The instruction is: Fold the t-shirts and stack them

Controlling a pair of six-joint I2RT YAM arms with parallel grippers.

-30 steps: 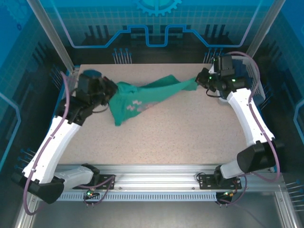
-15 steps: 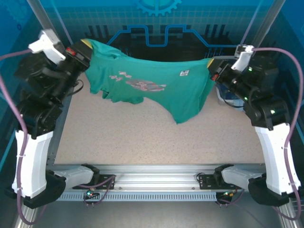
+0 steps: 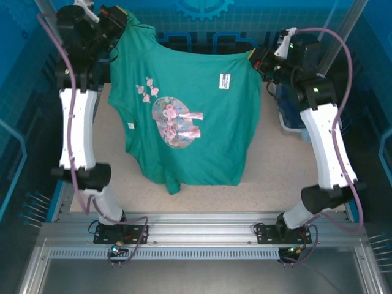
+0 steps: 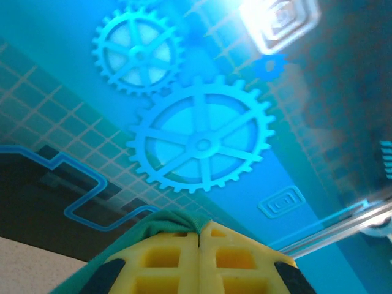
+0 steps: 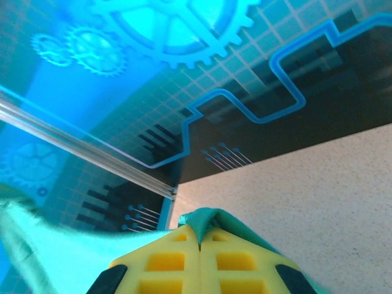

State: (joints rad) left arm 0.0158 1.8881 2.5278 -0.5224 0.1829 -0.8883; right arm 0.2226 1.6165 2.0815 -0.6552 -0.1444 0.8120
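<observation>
Top external: left gripper and right gripper, jaws closed, each pinch a top corner of the teal t-shirt, hanging spread between the bench far corners

No legible words, nos. or brand anywhere. Teal t-shirt: small white label near top edge w/ dark marks, too small to read. Pink-white print mid-shirt: blotchy shapes, no letters made out. Tiny white tag at side edge, unreadable. Blue backdrop: gear graphics, circuit-style lines, no txt.
</observation>
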